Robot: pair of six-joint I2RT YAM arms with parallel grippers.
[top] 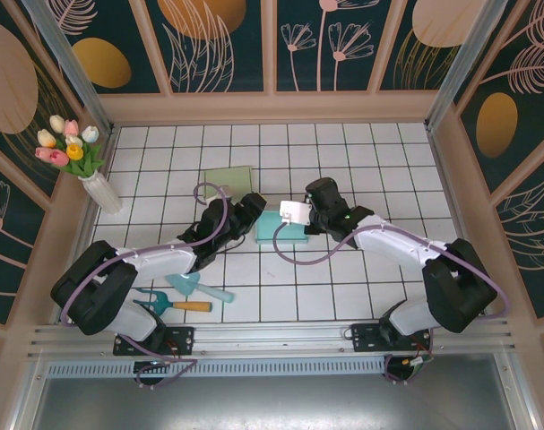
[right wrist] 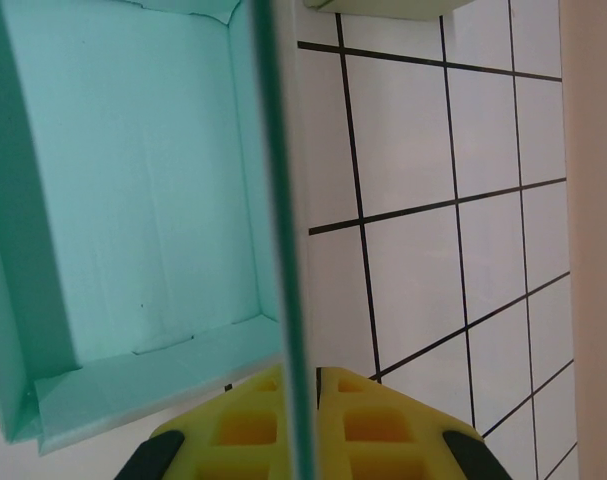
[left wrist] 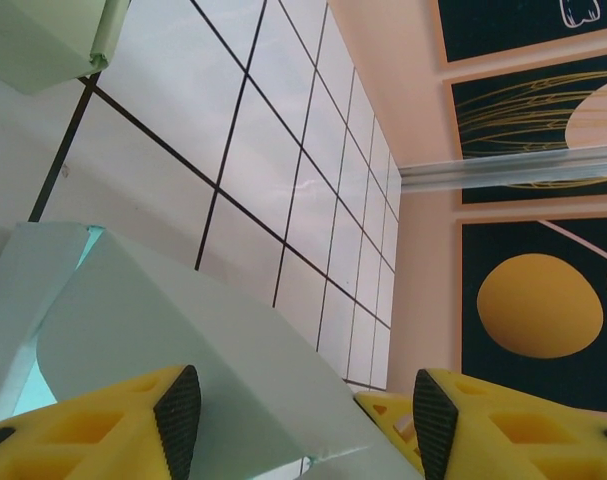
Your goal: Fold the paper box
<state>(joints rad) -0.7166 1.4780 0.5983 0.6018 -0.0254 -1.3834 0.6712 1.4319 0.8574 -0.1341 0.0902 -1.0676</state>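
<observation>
Both arms meet over the box [top: 276, 228], which lies open side up on the tiled surface [top: 343, 161] near the middle, between the two end effectors. The right end effector [top: 289, 222] is closed on one upright wall [right wrist: 273, 200] of the box: in the right wrist view that wall runs edge-on into the narrow slit between the yellow fingers [right wrist: 248, 425], with the teal floor of the box [right wrist: 143, 200] to one side and bare tiles to the other. This pinch probably serves to keep the wall standing and to anchor the light box against sliding. The left end effector [top: 254, 215] is apart, its black pads [left wrist: 178, 415] well separated, and a pale outer panel [left wrist: 183, 330] of the box passes under and between them (whether either pad touches the paper cannot be told). An open stance at this side suggests it is placed to press or grip the opposite panel while the other side is held, since thin card tends to spring back unless both ends are controlled. One short wall in the right wrist view appears doubled over at its foot, so folding looks partly done. A piece of green paper [top: 228, 177] lies just beyond the box, apart from it and outside either grip.
</observation>
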